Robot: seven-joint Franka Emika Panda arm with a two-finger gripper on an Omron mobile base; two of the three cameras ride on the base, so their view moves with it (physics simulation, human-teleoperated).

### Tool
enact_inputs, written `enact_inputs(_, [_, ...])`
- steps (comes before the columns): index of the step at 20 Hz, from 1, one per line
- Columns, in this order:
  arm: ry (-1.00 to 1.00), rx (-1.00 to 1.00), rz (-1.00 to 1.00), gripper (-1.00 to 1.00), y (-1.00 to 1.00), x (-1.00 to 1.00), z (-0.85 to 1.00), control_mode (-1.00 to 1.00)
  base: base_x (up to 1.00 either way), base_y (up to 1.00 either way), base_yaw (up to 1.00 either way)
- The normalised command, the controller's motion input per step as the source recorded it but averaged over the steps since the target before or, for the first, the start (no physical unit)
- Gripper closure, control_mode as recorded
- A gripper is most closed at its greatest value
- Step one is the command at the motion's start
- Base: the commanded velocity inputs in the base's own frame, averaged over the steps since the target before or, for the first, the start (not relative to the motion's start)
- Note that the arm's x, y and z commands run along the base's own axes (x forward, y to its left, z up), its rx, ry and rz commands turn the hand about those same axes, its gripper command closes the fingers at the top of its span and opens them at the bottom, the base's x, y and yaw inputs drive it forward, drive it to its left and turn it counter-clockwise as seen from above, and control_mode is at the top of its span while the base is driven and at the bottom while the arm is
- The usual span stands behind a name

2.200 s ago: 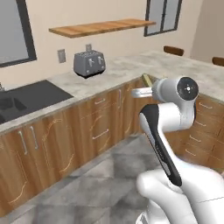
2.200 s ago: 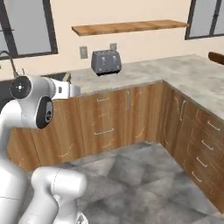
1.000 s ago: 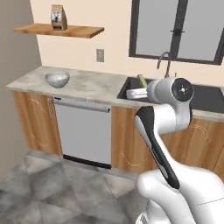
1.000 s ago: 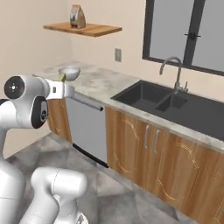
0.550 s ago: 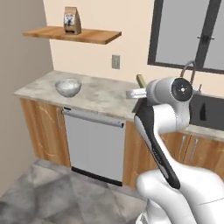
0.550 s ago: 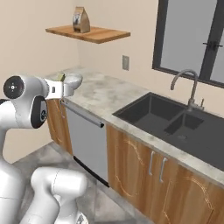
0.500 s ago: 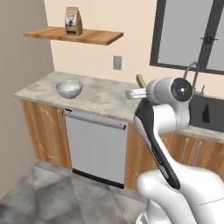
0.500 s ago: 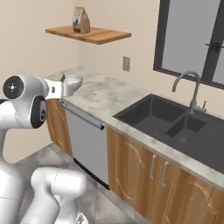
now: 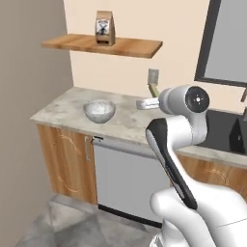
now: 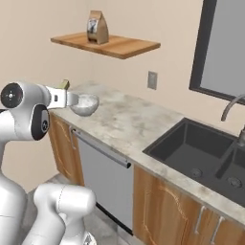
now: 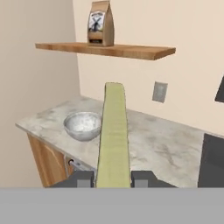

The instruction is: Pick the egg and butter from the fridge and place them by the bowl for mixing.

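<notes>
Reaching level over the counter (image 9: pixel 126 123), the gripper (image 11: pixel 113 178) was clamped on the butter (image 11: pixel 113 135), a thin olive-yellow stick pointing forward beside the glassy bowl (image 11: pixel 83 125).

Domestic kitchen: marble-look counter (image 9: pixel 125 116) at centre frame, dishwasher (image 9: pixel 128 181) beneath, dark sink (image 10: pixel 201 153) at right, wall shelf (image 9: pixel 103 46) upper left.

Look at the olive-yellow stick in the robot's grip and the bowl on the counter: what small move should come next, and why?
Probably carry the butter forward and down toward the bare counter beside the bowl. The tool is shut on the stick, held above and short of the countertop, so it cannot be released yet. The bowl sits ahead, slightly left in the hand view.
</notes>
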Motion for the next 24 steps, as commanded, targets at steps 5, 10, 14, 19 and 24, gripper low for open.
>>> enact_inputs(5, [0.00,0.00,0.00,1.00,0.00,0.00,0.00,1.00,0.69,0.40,-0.23])
enact_inputs(10, [0.00,0.00,0.00,1.00,0.00,0.00,0.00,1.00,0.62,0.38,-0.33])
enact_inputs(14, [0.00,0.00,0.00,1.00,0.00,0.00,0.00,1.00,0.46,0.43,-0.33])
enact_inputs(19, [0.00,0.00,0.00,1.00,0.00,0.00,0.00,1.00,0.39,0.48,-0.36])
enact_inputs(24, [0.00,0.00,0.00,1.00,0.00,0.00,0.00,1.00,0.52,0.41,-0.37])
